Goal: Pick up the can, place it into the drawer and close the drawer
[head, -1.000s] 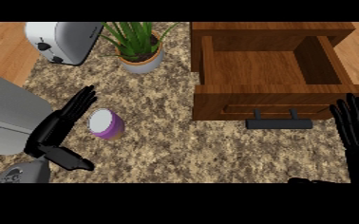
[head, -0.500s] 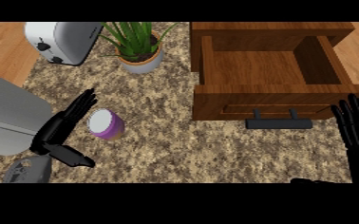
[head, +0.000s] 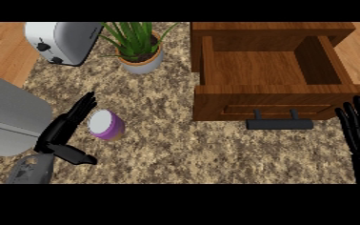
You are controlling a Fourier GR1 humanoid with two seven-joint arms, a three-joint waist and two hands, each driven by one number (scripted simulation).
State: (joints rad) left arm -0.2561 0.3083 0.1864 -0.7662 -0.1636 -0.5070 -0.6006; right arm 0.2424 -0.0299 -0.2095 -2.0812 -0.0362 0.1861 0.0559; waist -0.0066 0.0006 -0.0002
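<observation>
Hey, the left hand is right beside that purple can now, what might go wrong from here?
1. The open left hand sits beside the small purple can with a white lid, fingers not yet curled; closing off-centre could tip or roll it.
2. The potted green plant stands behind the can and left of the open wooden drawer; a low carry might brush its leaves.

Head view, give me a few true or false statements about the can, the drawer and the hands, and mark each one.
1. The drawer is open and holds nothing visible. True.
2. The can sits inside the drawer. False: it stands on the counter, left of the drawer.
3. The left hand is beside the can, fingers straight. True.
4. The right hand grips the drawer handle. False: it rests open at the right edge.
5. A potted plant stands beside a toaster. True.
</observation>
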